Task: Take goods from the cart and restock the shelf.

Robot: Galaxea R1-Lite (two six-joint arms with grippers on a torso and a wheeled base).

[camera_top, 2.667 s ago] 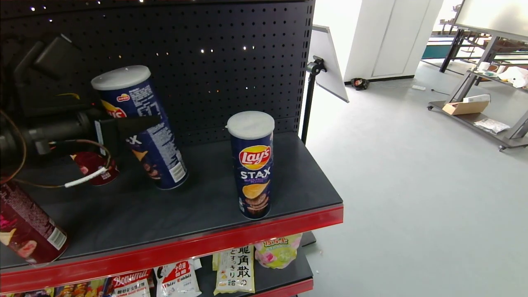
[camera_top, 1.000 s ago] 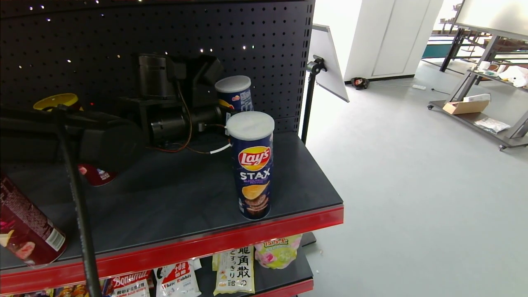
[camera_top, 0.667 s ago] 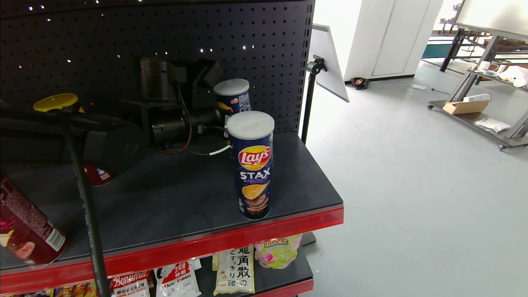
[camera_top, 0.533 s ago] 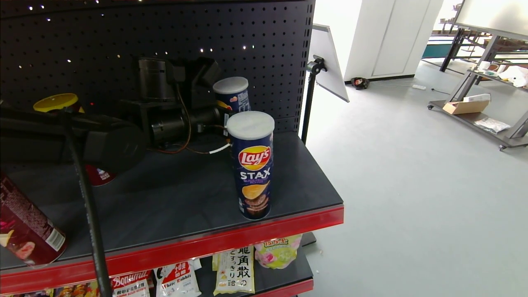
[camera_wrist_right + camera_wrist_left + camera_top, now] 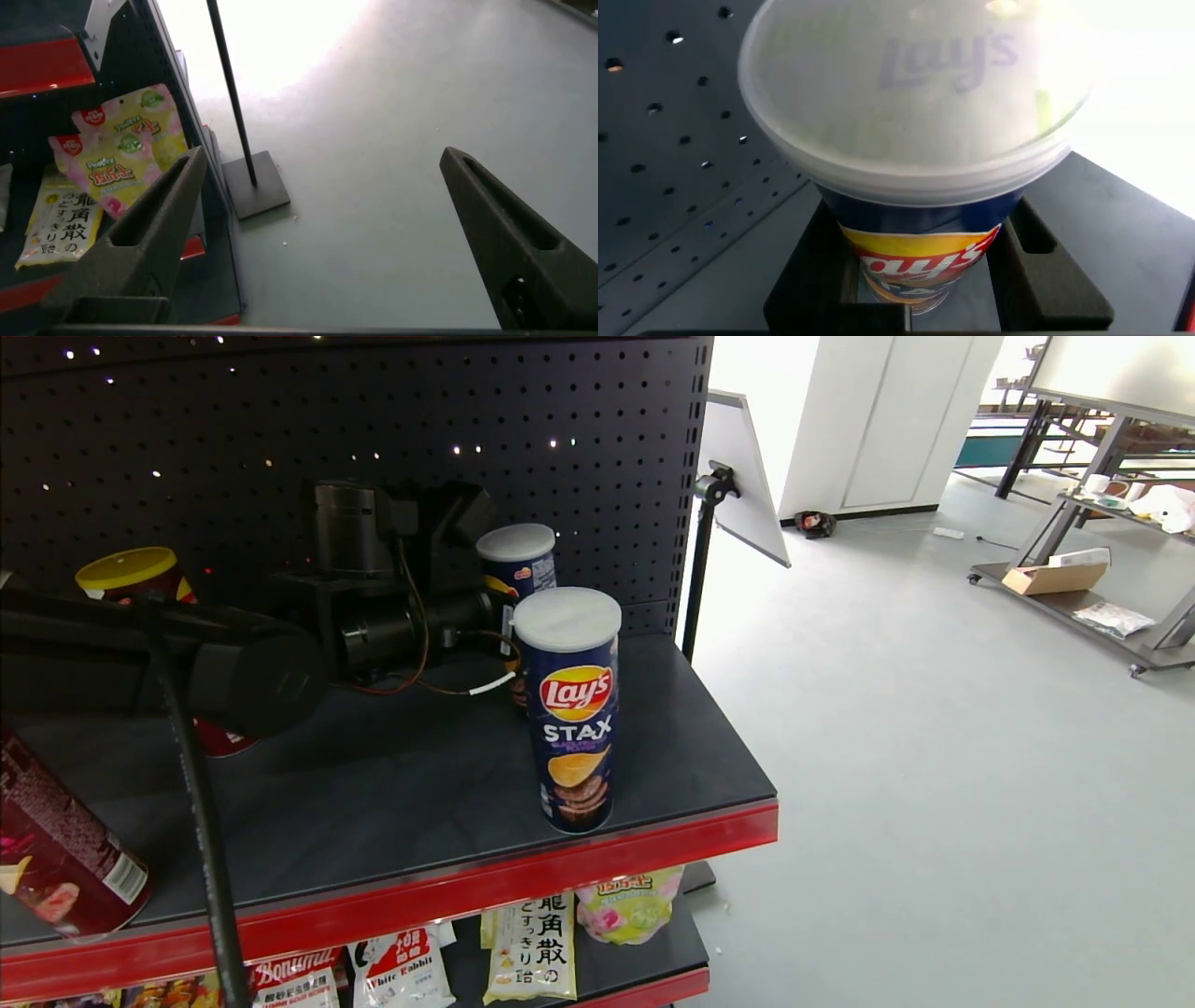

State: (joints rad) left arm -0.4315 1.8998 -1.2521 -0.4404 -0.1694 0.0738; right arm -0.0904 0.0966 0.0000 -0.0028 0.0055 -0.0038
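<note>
Black pegboard shelf (image 5: pixel 392 784) with a red front lip, head view: we note the left gripper (image 5: pixel 502 616) at the far back by the pegboard, clamped on an upright blue chip can (image 5: pixel 518 555). That can stands directly behind a second chip can (image 5: pixel 571 709) near the front edge, and its base is hidden.

Left wrist view: the blue chip can (image 5: pixel 920 140) sits between both fingers (image 5: pixel 1046 280).

Right wrist view: right gripper (image 5: pixel 327 243) spread wide, holding nothing, above grey floor (image 5: pixel 374 140) beside the lower-shelf snack bags (image 5: pixel 121 140).

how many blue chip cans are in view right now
2. The front blue can stands near the front edge of the shelf. The rear blue can is behind it by the pegboard, held in the left gripper. The arm may hide others.
</note>
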